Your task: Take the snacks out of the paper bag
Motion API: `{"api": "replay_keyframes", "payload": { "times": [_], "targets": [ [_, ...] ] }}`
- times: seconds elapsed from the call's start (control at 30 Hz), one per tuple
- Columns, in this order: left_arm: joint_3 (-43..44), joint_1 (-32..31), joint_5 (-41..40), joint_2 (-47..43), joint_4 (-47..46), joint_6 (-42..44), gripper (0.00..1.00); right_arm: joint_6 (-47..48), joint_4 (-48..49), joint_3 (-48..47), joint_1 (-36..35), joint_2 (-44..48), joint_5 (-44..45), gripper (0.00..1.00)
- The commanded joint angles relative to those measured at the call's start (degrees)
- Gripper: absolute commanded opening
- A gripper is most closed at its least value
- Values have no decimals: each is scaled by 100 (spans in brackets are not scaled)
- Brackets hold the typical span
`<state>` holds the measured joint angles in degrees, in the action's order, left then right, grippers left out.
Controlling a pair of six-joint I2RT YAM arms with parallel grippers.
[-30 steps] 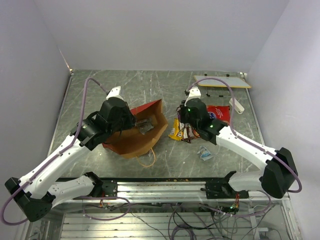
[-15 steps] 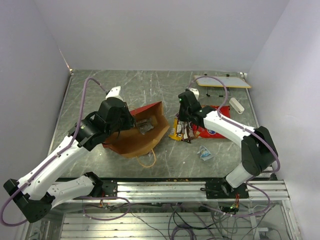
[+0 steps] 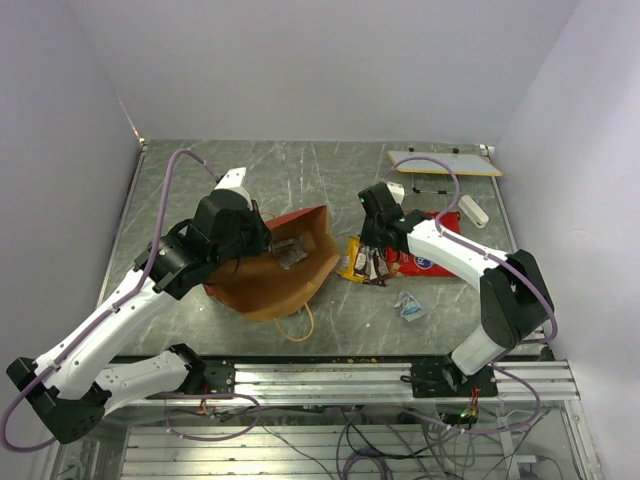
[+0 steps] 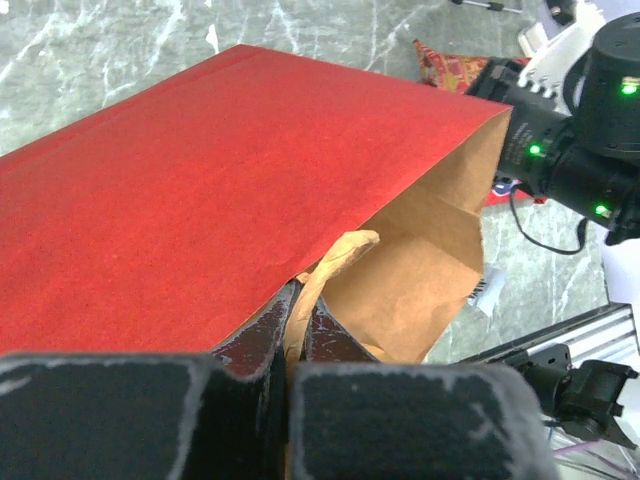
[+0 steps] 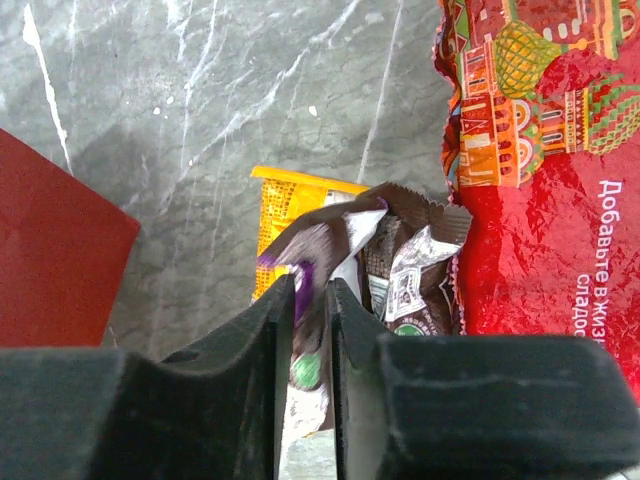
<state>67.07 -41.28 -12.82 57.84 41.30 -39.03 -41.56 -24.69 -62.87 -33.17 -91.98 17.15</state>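
The paper bag [image 3: 262, 285] lies on its side, red outside, brown inside, mouth facing right. My left gripper [image 3: 256, 238] is shut on one of the bag's tan handles; in the left wrist view the fingers [image 4: 262, 325] pinch it under the red wall [image 4: 220, 180]. A silvery wrapper [image 3: 291, 252] lies inside the bag. My right gripper [image 3: 368, 243] hangs over a pile of snacks [image 3: 362, 266] right of the bag. In the right wrist view it [image 5: 313, 295] is shut on a brown-purple wrapper [image 5: 320, 250], beside a yellow-orange packet [image 5: 290, 198] and the big red packet [image 5: 540, 220].
A small silvery wrapper [image 3: 410, 306] lies alone on the table nearer the front. A flat white board [image 3: 445, 163] and a white cylinder [image 3: 472, 211] sit at the back right. The bag's other tan loop handle [image 3: 296, 322] trails toward the front edge.
The right arm's elbow has swung up and its gripper has shifted slightly over the snack pile. The left gripper has kept hold of the bag handle, raising it a little.
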Motion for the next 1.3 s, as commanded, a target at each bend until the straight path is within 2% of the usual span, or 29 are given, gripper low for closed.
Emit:
{"api": "replay_keyframes", "payload": {
  "times": [0.0,0.13,0.27,0.5,0.6,0.77,0.87,0.97,1.07,1.27],
  "targets": [
    [153,33,379,-154,-510,264,7,232,180,194,35,266,-170,24],
    [249,33,530,-135,-669,353,7,541,407,273,38,542,-247,37],
    [28,34,629,-302,-942,198,7,1351,586,201,29,825,-354,39],
    [-404,38,691,-607,-1166,-213,7,2532,1543,520,23,1650,-1289,41],
    [-314,37,691,-547,-1028,-156,7,3087,2323,945,-115,2141,-1679,44],
    [-188,32,562,-460,-878,-100,7,4456,3737,1463,-553,2977,-2907,44],
    [-154,39,561,-405,-912,-92,7,5136,3670,1200,-953,2933,-3622,44],
    [-95,32,564,-338,-897,-71,7,5937,3285,877,-1652,2741,-3723,45],
    [-18,37,542,-281,-889,-22,7,6328,2978,722,-2175,2493,-3900,45],
    [144,40,477,-228,-836,50,7,7126,2439,701,-3127,1986,-3434,46]
  ]
}}
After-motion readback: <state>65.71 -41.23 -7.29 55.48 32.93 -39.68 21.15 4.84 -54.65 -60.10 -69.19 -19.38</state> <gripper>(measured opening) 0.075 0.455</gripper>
